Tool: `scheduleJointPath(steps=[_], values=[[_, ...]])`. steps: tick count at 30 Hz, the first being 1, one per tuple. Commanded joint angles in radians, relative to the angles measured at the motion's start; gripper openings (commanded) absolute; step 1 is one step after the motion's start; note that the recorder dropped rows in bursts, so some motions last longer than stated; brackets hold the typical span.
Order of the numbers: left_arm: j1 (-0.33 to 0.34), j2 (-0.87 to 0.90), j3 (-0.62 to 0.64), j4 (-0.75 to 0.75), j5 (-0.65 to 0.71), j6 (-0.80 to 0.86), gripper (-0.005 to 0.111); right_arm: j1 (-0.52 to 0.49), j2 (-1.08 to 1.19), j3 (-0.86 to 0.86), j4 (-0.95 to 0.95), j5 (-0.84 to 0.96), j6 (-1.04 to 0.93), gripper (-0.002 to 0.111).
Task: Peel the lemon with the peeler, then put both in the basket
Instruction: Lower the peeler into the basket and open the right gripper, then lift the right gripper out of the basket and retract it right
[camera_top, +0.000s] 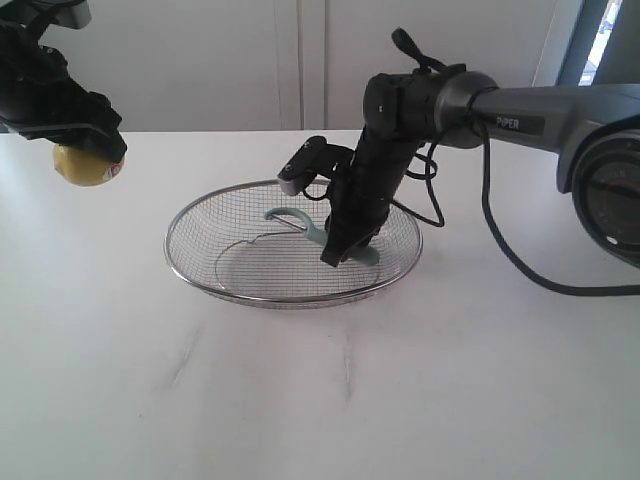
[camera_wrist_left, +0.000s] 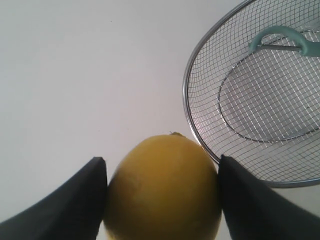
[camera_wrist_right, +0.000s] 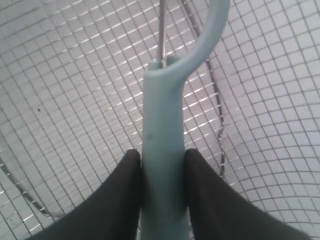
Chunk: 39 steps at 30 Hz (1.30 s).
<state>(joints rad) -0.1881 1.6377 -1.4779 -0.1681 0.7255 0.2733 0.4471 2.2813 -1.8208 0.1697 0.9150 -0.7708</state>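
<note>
Now, start with your left gripper (camera_top: 88, 135). Its black fingers are clamped on either side of the small round yellow lemon (camera_top: 86, 166), which hangs clear above the white tabletop (camera_top: 300, 400). From that hand, the shallow oval basket of silver wire mesh (camera_top: 290, 298) lies to the right and lower down. Nothing stands in between, so the way across looks open.

Inside the basket, your right gripper (camera_top: 340, 245) reaches down steeply and pinches the handle of the slim pale-teal peeler (camera_top: 303, 228). From that hand the peeler's long axis runs off to the left, with its looped head low over the mesh; I cannot tell if it touches.

The right arm fills the basket's right half, so the free room for the lemon is the left half, nearer your left hand. You are already high enough to clear the thin rim on the way in.
</note>
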Motion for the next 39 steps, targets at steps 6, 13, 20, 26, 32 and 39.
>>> scheduleJointPath(steps=[6, 13, 20, 26, 32, 39], values=[[-0.003, -0.015, 0.003, -0.009, 0.002, -0.004, 0.000, 0.000, 0.003, -0.004, -0.035, -0.005, 0.053, 0.013], [-0.003, -0.015, 0.003, -0.009, 0.002, -0.004, 0.000, 0.000, 0.003, -0.004, -0.034, -0.005, 0.062, 0.034], [-0.003, -0.015, 0.003, -0.009, 0.002, -0.004, 0.000, 0.000, 0.003, -0.004, -0.034, -0.007, 0.062, 0.049], [-0.003, -0.015, 0.003, -0.009, 0.002, -0.004, 0.000, 0.000, 0.003, -0.004, -0.030, -0.009, 0.080, 0.049], [-0.003, -0.015, 0.003, -0.009, 0.002, -0.004, 0.000, 0.000, -0.036, -0.004, -0.028, -0.005, 0.105, 0.049], [-0.003, -0.015, 0.003, -0.009, 0.002, -0.004, 0.000, 0.000, -0.110, -0.004, -0.006, 0.006, 0.218, 0.049]])
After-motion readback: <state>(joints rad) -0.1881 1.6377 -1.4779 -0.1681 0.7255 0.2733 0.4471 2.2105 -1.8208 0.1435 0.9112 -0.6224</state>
